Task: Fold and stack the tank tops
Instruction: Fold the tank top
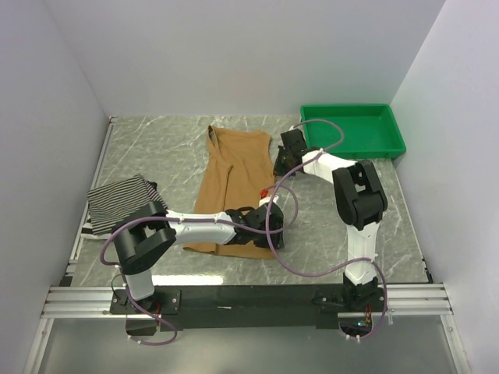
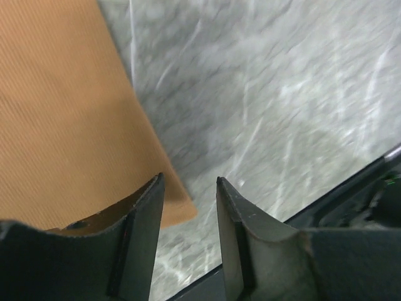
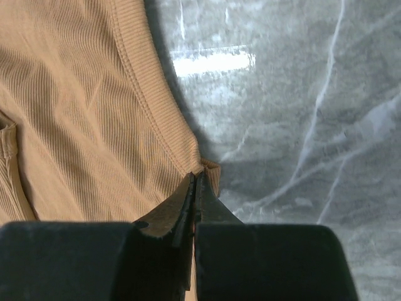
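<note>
The tan-brown tank top (image 1: 234, 187) lies flat and lengthwise in the middle of the table, straps toward the back. My right gripper (image 1: 284, 156) is at its right edge, at the bottom of the armhole. In the right wrist view the jaws (image 3: 195, 175) are shut on the ribbed armhole edge of the tan top (image 3: 75, 113). My left gripper (image 1: 273, 234) hovers at the top's near right corner. It is open (image 2: 188, 179), with one finger over the corner of the cloth (image 2: 62, 125) and the gap mostly over bare table. A folded black-and-white striped tank top (image 1: 121, 201) rests at the left.
A green plastic tray (image 1: 355, 128) stands at the back right, just behind the right arm. White walls close in the marble table on three sides. A metal rail (image 1: 234, 300) runs along the near edge.
</note>
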Available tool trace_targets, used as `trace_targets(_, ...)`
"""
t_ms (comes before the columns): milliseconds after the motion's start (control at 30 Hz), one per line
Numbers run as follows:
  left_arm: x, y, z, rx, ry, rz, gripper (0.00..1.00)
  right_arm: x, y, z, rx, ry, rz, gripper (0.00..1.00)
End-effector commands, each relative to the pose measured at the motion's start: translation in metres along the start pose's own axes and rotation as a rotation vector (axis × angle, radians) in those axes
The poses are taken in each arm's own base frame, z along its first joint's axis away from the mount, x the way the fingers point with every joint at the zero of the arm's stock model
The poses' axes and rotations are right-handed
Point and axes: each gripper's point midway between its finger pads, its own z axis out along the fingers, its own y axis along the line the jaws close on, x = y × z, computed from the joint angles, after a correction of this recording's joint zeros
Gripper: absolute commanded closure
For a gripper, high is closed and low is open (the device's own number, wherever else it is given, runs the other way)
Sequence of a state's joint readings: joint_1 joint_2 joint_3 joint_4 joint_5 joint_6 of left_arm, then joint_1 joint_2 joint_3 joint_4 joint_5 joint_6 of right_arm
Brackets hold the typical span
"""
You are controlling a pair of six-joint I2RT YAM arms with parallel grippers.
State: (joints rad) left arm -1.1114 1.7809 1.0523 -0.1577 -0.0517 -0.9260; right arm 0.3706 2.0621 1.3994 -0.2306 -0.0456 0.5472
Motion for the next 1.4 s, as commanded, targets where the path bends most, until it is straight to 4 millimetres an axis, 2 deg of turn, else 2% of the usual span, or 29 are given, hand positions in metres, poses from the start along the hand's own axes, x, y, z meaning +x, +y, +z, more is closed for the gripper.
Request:
trace_targets(0, 0.005, 0.005, -0.009, -0.071, -0.006, 0.057, 0.55, -0.001, 0.002, -0.015, -0.002, -0.010, 0.003, 1.00)
trace_targets(267, 0.026, -0.003, -0.011, -0.078, 0.029, 0.117, 0.53, 0.005, 0.003, -0.021, -0.022, -0.004, 0.020, 1.00)
trace_targets(467, 0.030, -0.004, -0.004, -0.117, 0.032, 0.147, 0.53, 0.008, 0.000, -0.025, -0.017, -0.007, 0.020, 1.00)
trace_targets(533, 0.030, -0.003, -0.002, -0.133, 0.027, 0.156, 0.57, 0.009, -0.002, -0.027, -0.012, -0.011, 0.019, 1.00)
trace_targets(567, 0.034, 0.000, -0.002, -0.149, 0.038, 0.164, 0.59, 0.009, -0.003, -0.027, -0.012, -0.011, 0.020, 1.00)
trace_targets(667, 0.036, 0.005, 0.000, -0.177, 0.036, 0.172, 0.77, 0.009, -0.003, -0.030, -0.013, -0.016, 0.021, 1.00)
trace_targets(700, 0.037, 0.005, 0.000, -0.179, 0.038, 0.176, 0.87, 0.007, -0.003, -0.031, -0.015, -0.020, 0.024, 1.00)
trace_targets(767, 0.036, 0.003, -0.002, -0.176, 0.034, 0.175, 0.98, 0.006, -0.003, -0.034, -0.013, -0.025, 0.024, 1.00)
trace_targets(800, 0.035, 0.001, -0.002, -0.164, 0.027, 0.173, 0.99, 0.005, -0.003, -0.035, -0.011, -0.028, 0.022, 1.00)
trace_targets(900, 0.026, -0.016, -0.016, -0.082, -0.013, 0.166, 0.99, 0.000, -0.004, -0.042, 0.006, -0.044, 0.018, 1.00)
trace_targets(933, 0.023, -0.021, -0.025, -0.050, -0.029, 0.161, 0.99, -0.003, -0.003, -0.044, 0.008, -0.050, 0.013, 1.00)
trace_targets(1033, 0.013, -0.028, -0.044, 0.009, -0.077, 0.137, 1.00, -0.011, 0.001, -0.056, 0.003, -0.070, 0.007, 1.00)
trace_targets(1100, 0.008, -0.026, -0.052, 0.030, -0.097, 0.101, 0.99, -0.020, 0.004, -0.063, 0.012, -0.091, 0.001, 1.00)
trace_targets(1167, 0.001, -0.018, -0.060, 0.050, -0.121, 0.052, 0.99, -0.023, 0.007, -0.066, 0.008, -0.092, -0.006, 1.00)
trace_targets(1200, 0.004, -0.012, -0.065, 0.062, -0.114, 0.036, 0.99, -0.028, 0.011, -0.068, -0.001, -0.101, -0.008, 1.00)
trace_targets(1367, -0.006, 0.011, -0.074, 0.079, -0.137, -0.070, 0.99, -0.031, 0.023, -0.065, -0.005, -0.089, -0.026, 1.00)
